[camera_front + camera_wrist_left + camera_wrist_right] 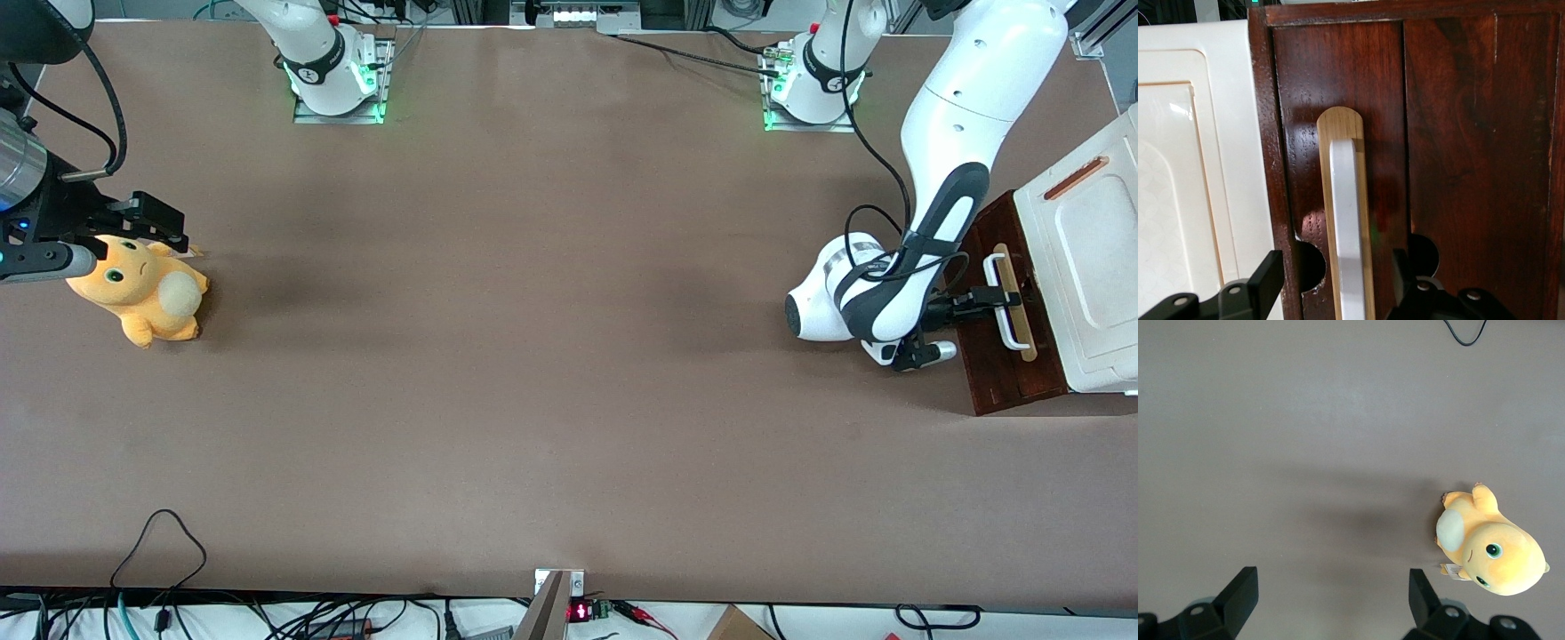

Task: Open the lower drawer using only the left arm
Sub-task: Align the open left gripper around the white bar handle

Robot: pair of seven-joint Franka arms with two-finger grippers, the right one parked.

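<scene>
The brown table (533, 356) fills nearly the whole front view, its surface a plain matte sheet running from edge to edge. At the right edge of the frame stands the white cabinet top (1089, 267), with an orange slot (1076, 178) near its upper corner. Just beside it, toward the centre of the frame, sits the lower drawer (1005, 373), a dark reddish-brown wooden front lying against the cabinet.

The left arm (951, 178) reaches down from the upper right of the frame, glossy white with dark-grey panels and a looping black cable (867, 222), and bends at mid-height toward the drawer. Its gripper (1000, 296) sits at the drawer's white handle (1009, 307), which is mounted on a pale wood strip (1022, 333).

In the left wrist view the gripper (1338, 287) is spread wide: 2 black fingers (1268, 280) stand one on each side of the handle (1348, 227) and the wood strip (1365, 200), with a visible gap between each fingertip and the bar, so nothing is clamped. The drawer front (1458, 160) fills most of that view, with the white cabinet (1191, 167) alongside.

At the left edge of the front view, mid-height, an orange plush toy (142, 293) lies on the table toward the parked arm's end.
</scene>
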